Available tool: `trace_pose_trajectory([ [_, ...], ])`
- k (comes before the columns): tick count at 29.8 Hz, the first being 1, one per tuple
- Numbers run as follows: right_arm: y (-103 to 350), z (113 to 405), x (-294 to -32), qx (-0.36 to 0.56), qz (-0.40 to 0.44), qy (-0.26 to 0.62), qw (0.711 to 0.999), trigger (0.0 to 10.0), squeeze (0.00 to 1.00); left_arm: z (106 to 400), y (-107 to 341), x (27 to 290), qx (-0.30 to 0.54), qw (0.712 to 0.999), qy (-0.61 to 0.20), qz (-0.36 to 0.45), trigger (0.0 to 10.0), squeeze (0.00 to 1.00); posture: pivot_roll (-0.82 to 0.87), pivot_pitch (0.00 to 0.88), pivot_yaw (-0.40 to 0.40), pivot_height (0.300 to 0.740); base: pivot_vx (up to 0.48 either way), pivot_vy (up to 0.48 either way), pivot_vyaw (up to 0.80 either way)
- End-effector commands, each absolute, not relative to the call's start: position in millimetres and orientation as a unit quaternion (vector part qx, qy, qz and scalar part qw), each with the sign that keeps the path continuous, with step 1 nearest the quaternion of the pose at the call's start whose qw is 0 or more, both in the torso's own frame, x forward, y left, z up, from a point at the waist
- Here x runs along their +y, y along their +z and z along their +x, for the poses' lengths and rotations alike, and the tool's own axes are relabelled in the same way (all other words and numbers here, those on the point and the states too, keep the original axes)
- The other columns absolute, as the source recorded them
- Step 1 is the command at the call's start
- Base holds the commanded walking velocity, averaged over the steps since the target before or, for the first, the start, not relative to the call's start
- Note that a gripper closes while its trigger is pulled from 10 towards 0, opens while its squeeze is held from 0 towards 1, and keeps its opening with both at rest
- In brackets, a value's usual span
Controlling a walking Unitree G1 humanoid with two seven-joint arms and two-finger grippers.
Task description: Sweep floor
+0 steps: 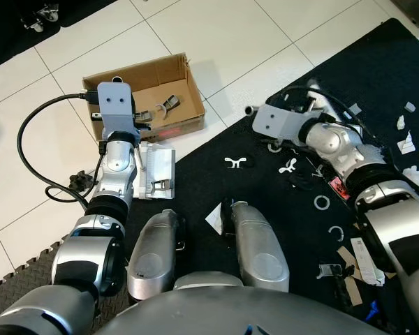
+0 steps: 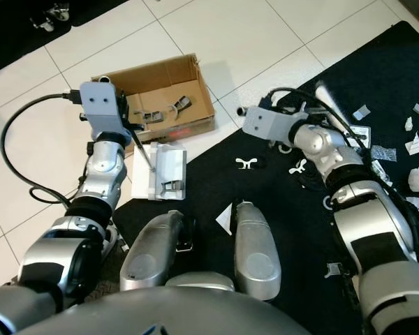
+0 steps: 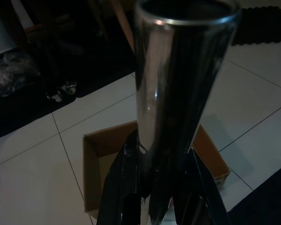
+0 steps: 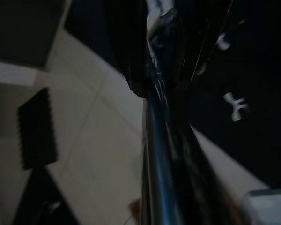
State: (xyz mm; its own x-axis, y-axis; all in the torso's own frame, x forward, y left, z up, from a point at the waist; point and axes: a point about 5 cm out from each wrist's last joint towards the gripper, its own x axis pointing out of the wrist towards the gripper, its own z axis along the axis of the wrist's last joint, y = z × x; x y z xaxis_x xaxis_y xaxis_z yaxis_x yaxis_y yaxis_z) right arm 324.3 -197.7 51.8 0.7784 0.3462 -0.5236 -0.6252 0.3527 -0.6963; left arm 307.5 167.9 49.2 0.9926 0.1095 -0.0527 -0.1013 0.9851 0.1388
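Black fingers (image 3: 126, 187) of the left gripper (image 3: 157, 197) are clamped on a shiny metal tube (image 3: 178, 84), the handle of a dustpan, which rises upright between them in the left wrist view. From the head camera, the left gripper (image 2: 129, 129) sits under a grey camera block just in front of an open cardboard box (image 1: 185, 87), and the thin handle runs down from it to a white dustpan (image 2: 164, 171) lying flat on the white tiled floor (image 1: 216, 35), its front edge touching a black mat (image 1: 384, 63). A small clip-like piece lies in the pan, and a few similar pieces lie in the box. A black cable (image 1: 28, 150) loops across the tiles to the left arm.

Fingers of the right gripper (image 4: 152, 56) are closed around a dark, glossy rod (image 4: 161, 154), the broom handle, seen blurred along the right wrist view. In the head views the right gripper (image 2: 290, 112) reaches across the mat behind its own grey block, with pale bristles (image 2: 328, 94) showing just beyond it. Scattered over the mat lie white debris: a bracket-shaped piece (image 1: 237, 162), rings (image 1: 322, 203), paper scraps (image 1: 214, 218) and crumpled bits (image 1: 415, 174) near the right edge. Two silver legs (image 1: 258, 244) show at the bottom of the view.
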Motion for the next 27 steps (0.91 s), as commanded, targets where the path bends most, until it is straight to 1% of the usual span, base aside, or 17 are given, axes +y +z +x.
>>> trace_pose_trajectory([
  [1,47.3,321.0,-204.2,0.163,-0.465,0.286,0.822,10.0,0.00,307.8,50.4,169.4,0.025,0.995,0.049,0.080,10.0,0.00,0.02,0.118,0.011,0.740,0.000,0.000,0.00],
  [2,44.6,319.3,-206.2,0.173,-0.452,0.279,0.829,10.0,0.00,307.8,50.3,169.0,0.025,0.995,0.049,0.080,10.0,0.00,0.02,0.116,0.010,0.740,0.000,0.000,0.00],
  [3,41.1,317.1,-209.7,0.185,-0.452,0.273,0.829,10.0,0.00,307.8,50.2,168.7,0.025,0.995,0.049,0.080,10.0,0.00,0.02,0.116,0.010,0.740,0.000,0.000,0.00],
  [5,38.4,315.1,-213.1,0.195,-0.455,0.268,0.826,10.0,0.00,307.8,50.1,168.5,0.025,0.995,0.048,0.080,10.0,0.00,0.02,0.117,0.011,0.740,0.000,0.000,0.00],
  [6,34.0,311.2,-224.3,0.224,-0.460,0.249,0.823,10.0,0.00,307.7,50.0,168.2,0.026,0.995,0.048,0.080,10.0,0.00,0.02,0.116,0.010,0.740,0.000,0.000,0.00],
  [7,34.0,311.2,-224.3,0.224,-0.460,0.249,0.823,10.0,0.00,307.7,50.0,168.2,0.026,0.995,0.048,0.080,10.0,0.00,0.02,0.116,0.010,0.740,0.000,0.000,0.00],
  [10,34.5,308.2,-245.2,0.249,-0.485,0.210,0.812,10.0,0.00,307.4,49.4,168.4,0.027,0.995,0.047,0.080,10.0,0.00,0.02,0.116,0.009,0.740,0.000,0.000,0.00],
  [13,37.3,308.1,-255.2,0.254,-0.499,0.188,0.807,10.0,0.00,307.1,49.0,168.5,0.028,0.995,0.047,0.080,10.0,0.00,0.01,0.114,0.013,0.740,0.000,0.000,0.00],
  [14,42.2,309.8,-264.0,0.254,-0.504,0.160,0.810,10.0,0.00,307.2,48.9,168.4,0.028,0.995,0.046,0.081,10.0,0.00,0.01,0.114,0.013,0.740,0.000,0.000,0.00],
  [15,42.2,309.8,-264.0,0.254,-0.504,0.160,0.810,10.0,0.00,307.2,48.9,168.4,0.028,0.995,0.046,0.081,10.0,0.00,0.01,0.114,0.013,0.740,0.000,0.000,0.00],
  [16,45.4,311.2,-268.9,0.253,-0.504,0.138,0.814,10.0,0.00,307.2,48.8,168.2,0.028,0.995,0.045,0.081,10.0,0.00,0.01,0.114,0.014,0.740,0.000,0.000,0.00],
  [18,52.9,312.5,-285.4,0.266,-0.500,0.079,0.820,10.0,0.00,307.9,48.9,167.2,0.028,0.995,0.043,0.081,10.0,0.00,0.01,0.114,0.015,0.740,0.000,0.000,0.00],
  [22,54.0,311.9,-289.2,0.270,-0.504,0.072,0.817,10.0,0.00,308.1,49.0,166.9,0.028,0.995,0.043,0.080,10.0,0.00,0.01,0.114,0.015,0.740,0.000,0.000,0.00],
  [27,46.8,297.8,-308.2,0.319,-0.522,0.073,0.788,10.0,0.00,307.7,49.0,166.7,0.028,0.995,0.044,0.080,10.0,0.00,0.01,0.120,0.013,0.740,0.000,0.000,0.00],
])
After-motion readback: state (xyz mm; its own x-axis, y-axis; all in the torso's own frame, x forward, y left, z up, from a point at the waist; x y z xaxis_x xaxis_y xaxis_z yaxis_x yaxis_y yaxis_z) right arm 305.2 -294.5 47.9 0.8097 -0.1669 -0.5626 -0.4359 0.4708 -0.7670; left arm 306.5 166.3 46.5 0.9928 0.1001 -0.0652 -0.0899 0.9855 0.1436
